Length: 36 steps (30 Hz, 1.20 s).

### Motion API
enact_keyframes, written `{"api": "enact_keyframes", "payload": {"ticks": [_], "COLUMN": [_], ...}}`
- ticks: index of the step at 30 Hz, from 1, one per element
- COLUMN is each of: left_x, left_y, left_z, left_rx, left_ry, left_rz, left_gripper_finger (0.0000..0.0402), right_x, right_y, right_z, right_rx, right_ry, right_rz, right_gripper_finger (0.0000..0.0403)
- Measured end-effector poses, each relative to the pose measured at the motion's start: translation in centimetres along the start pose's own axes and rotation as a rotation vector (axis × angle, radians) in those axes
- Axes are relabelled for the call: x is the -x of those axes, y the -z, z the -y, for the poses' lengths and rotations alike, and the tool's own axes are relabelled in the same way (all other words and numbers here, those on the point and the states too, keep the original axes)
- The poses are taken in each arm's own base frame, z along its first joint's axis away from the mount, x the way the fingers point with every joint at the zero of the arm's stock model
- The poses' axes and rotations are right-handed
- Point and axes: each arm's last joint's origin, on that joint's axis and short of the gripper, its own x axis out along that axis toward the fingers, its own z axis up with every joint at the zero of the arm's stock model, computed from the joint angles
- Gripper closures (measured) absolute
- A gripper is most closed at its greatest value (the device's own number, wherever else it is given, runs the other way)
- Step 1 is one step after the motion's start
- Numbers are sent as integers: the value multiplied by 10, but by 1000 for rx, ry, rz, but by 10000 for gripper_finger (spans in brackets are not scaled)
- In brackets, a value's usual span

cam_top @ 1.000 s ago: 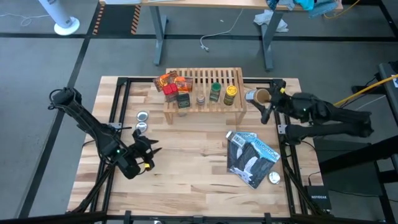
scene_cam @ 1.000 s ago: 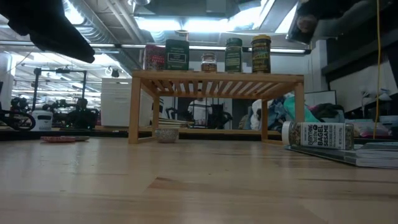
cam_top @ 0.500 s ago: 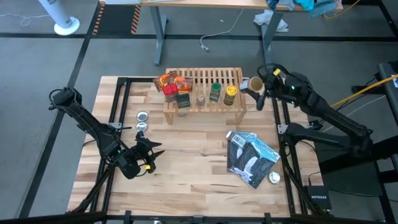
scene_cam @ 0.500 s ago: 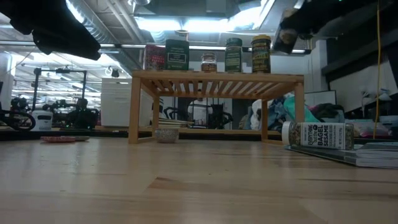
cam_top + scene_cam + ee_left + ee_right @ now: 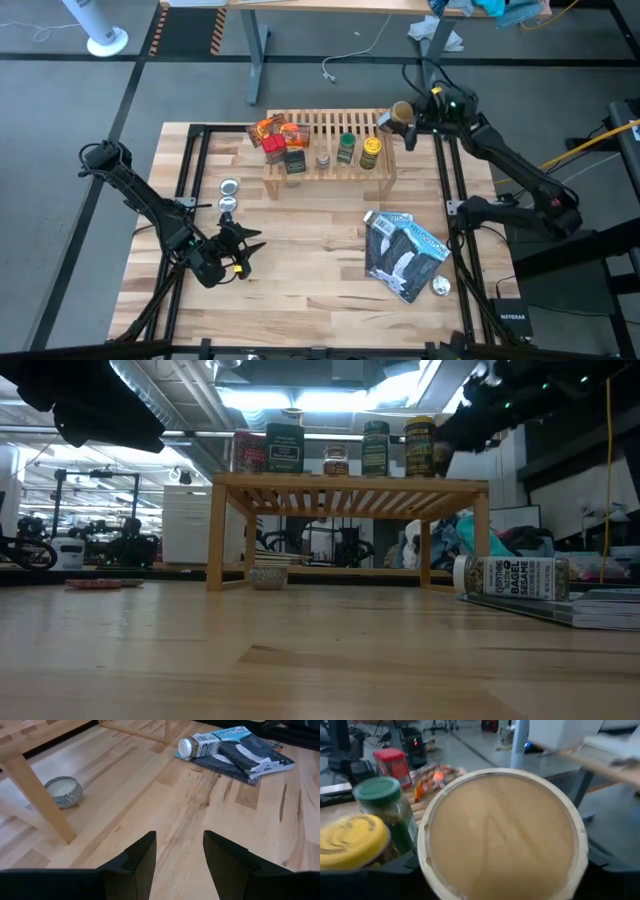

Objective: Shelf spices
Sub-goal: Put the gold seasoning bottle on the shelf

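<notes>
The shelf is a low slatted wood rack at the table's far middle. On it stand jars with green, yellow and red caps, a dark tin and orange packets. My right gripper is shut on a tan-capped jar, in the air by the shelf's far right corner. My left gripper stands open over the near left of the table, holding nothing. Another jar lies on its side. My right gripper holds the tan-capped jar by its body below the cap; the wide cap hides the place of contact in the wrist view. The fingers come nearly level from the table's right side. The jar is lifted clear, cap up, beside the yellow-capped jar.
A blue-and-black pouch lies on the near right of the table, with the fallen jar at its edge. Two silver discs lie left of the shelf. A small round tin sits under the shelf.
My right gripper has swung with the tan-capped jar from beside the shelf's right end toward the table's far edge and left, up to the shelf's far right corner. The jar stays cap up and clear of the table.
</notes>
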Motion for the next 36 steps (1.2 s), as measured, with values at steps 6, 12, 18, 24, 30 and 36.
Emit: {"api": "enact_keyframes", "payload": {"ticks": [6,12,18,24,30,36], "left_x": [0,0,0,0,0,-1], "left_y": [-1,-1,0,0,0,-1], "left_z": [1,1,1,1,1,0], "left_rx": [9,8,16,-9,-2,25], "left_ry": [4,3,6,7,7,4], "left_rz": [4,3,-1,-3,-3,-3], "left_gripper_finger": [245,245,245,245,245,245], "right_x": [-20,-25,-25,-25,-28,-37], "right_y": [13,14,15,15,22,26], "right_z": [11,14,14,14,14,19], "right_rx": [-41,-40,-42,-45,-58,-55], "right_ry": [-53,-76,-77,-76,-87,-87], "right_rz": [-45,-36,-39,-44,-95,-91], "right_gripper_finger": [117,117,117,117,117,117]}}
